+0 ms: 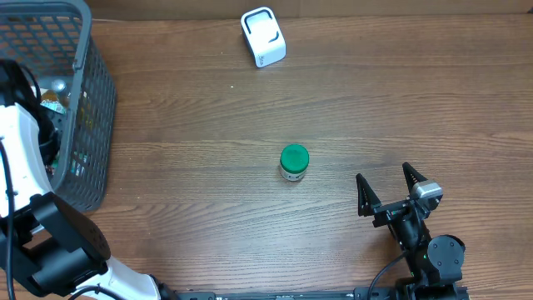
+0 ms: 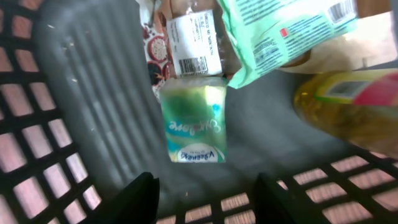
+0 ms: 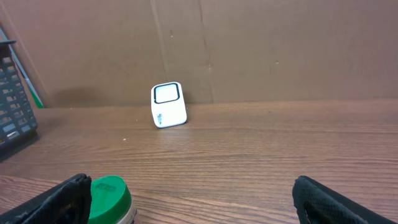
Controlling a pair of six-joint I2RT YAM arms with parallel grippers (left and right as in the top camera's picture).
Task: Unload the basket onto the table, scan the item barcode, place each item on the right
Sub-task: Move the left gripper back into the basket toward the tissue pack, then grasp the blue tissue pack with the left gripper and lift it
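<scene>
In the left wrist view my left gripper [image 2: 206, 180] is down inside the grey basket [image 2: 74, 93], jaws apart with nothing between them. Just beyond its fingertips a green tissue pack [image 2: 194, 121] lies flat on the basket floor. Behind that are a wrapped item with a white barcode label [image 2: 194, 46], a mint-green packet [image 2: 280, 34] with a barcode, and a yellow bottle [image 2: 348, 102]. The white scanner [image 1: 263, 37] stands at the table's far edge. My right gripper [image 1: 383, 173] is open near the front right, holding nothing.
A green-lidded jar [image 1: 294, 162] stands upright mid-table, beside my right gripper's left finger in the right wrist view [image 3: 109, 199]. The basket [image 1: 83, 108] fills the left of the table. A cardboard wall [image 3: 249, 50] rises behind the scanner [image 3: 168, 105].
</scene>
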